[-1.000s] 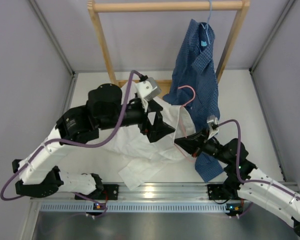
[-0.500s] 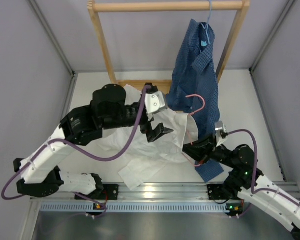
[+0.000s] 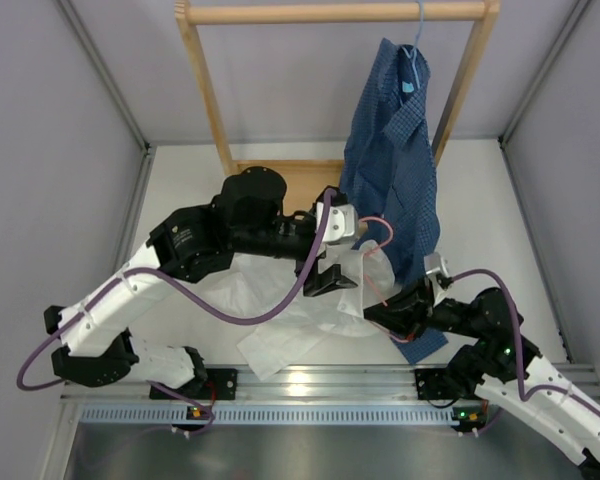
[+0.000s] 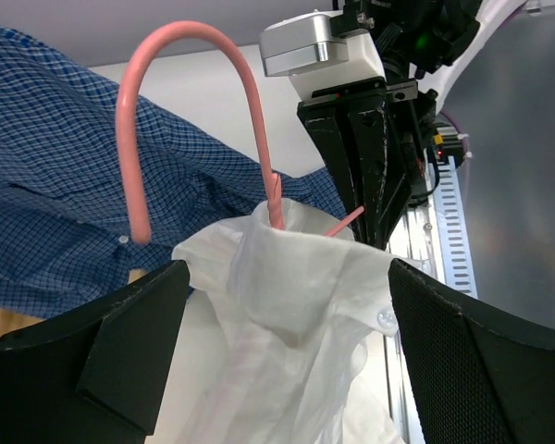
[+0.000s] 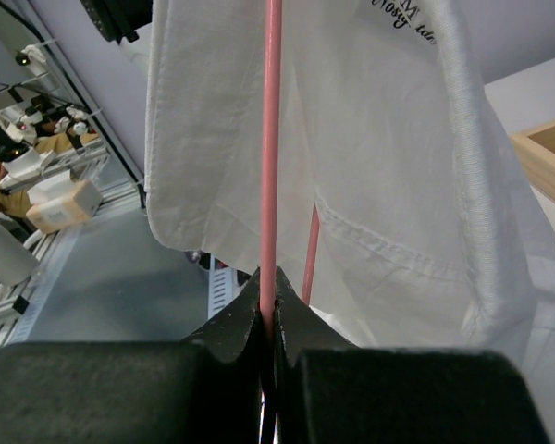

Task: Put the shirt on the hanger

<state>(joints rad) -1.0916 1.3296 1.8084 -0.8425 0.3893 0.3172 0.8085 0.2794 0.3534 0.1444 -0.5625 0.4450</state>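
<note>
Item: shirt (image 4: 305,314). Its collar sat around the neck of the hanger (image 4: 129,157), tail trailing on the table (image 3: 180,190). Your right gripper (image 5: 268,310) pinched the hanger wire. Your left gripper (image 4: 287,268) stood wide, astride the collar. Risk: unsupported fabric could slide off, and the hook could snag the checked shirt (image 4: 65,185).

Thin matt cloth shirt (image 4: 296,305), glossy hanger (image 4: 129,120)

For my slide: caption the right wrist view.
Right gripper, jaws shut on the thin pink wire hanger, plain white thin-fabric shirt draped around it.
</note>
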